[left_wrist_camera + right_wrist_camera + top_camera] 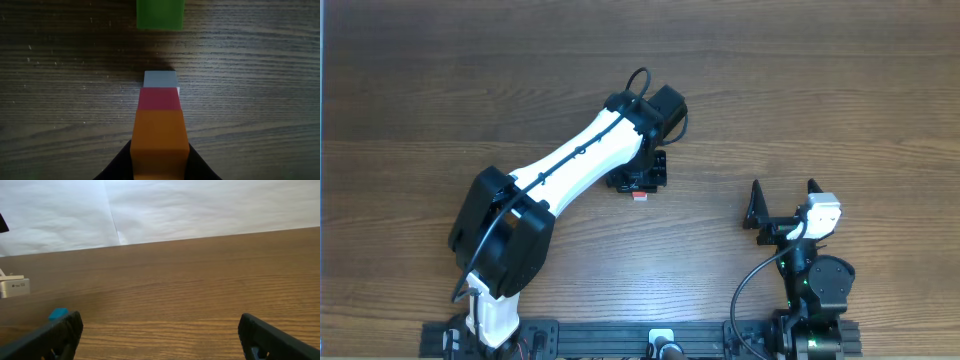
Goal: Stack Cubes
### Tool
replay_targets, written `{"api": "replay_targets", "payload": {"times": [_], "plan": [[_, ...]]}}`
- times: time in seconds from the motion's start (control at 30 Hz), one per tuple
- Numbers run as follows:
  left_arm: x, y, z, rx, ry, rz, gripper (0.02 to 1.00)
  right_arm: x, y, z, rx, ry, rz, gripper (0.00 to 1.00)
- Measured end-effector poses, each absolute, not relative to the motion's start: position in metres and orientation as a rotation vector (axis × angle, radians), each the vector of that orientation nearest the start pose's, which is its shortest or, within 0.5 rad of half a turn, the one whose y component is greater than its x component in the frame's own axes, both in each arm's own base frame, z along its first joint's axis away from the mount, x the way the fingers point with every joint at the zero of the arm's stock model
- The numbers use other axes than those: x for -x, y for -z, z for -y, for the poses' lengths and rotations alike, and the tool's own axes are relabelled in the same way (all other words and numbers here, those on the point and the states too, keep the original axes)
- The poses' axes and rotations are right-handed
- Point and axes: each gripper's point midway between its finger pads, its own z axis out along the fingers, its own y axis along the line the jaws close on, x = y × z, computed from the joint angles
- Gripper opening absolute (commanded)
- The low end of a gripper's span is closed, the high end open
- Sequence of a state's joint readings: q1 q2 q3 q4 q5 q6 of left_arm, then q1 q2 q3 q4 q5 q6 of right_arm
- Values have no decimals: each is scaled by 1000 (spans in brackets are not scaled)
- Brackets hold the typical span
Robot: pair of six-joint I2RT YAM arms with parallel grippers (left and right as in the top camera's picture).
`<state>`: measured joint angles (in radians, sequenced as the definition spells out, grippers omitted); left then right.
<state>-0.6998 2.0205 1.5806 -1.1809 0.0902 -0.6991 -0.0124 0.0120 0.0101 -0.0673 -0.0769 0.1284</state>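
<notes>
In the left wrist view an orange cube sits between the dark fingers of my left gripper, which is shut on it. It stands in line over a red cube and a pale grey cube, so the three read as one stack seen from above. A green cube lies on the wood beyond the stack. From above, the left gripper hangs over the table's middle, with a bit of red cube showing beneath it. My right gripper stands open and holds nothing. A small blue cube lies well away from it, over by my left arm.
The wooden table is bare across its far and right parts. A small silver-white camera on my left arm shows at the left in the right wrist view, in front of a white wall.
</notes>
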Motion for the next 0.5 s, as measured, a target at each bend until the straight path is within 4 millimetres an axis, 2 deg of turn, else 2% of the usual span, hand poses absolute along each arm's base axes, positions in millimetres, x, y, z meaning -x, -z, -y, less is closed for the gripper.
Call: {"api": "replay_targets", "payload": {"times": [0.17,0.37,0.47,0.5], "plan": [[-273,-56,250,-4,63,-3239,439,-246,-159,-10,-57,-152,-1641,991],[-272,-55,250,-3,62,-3242,540,-246,-159,-10,-57,-152,-1641,993],[-272,-55,250,-8,62,-3242,660,-246,-159,-10,-57,-152,-1641,993],[-272,-55,250,-10,62,-3242,735,-246,-159,-10,-57,-152,-1641,989]]}}
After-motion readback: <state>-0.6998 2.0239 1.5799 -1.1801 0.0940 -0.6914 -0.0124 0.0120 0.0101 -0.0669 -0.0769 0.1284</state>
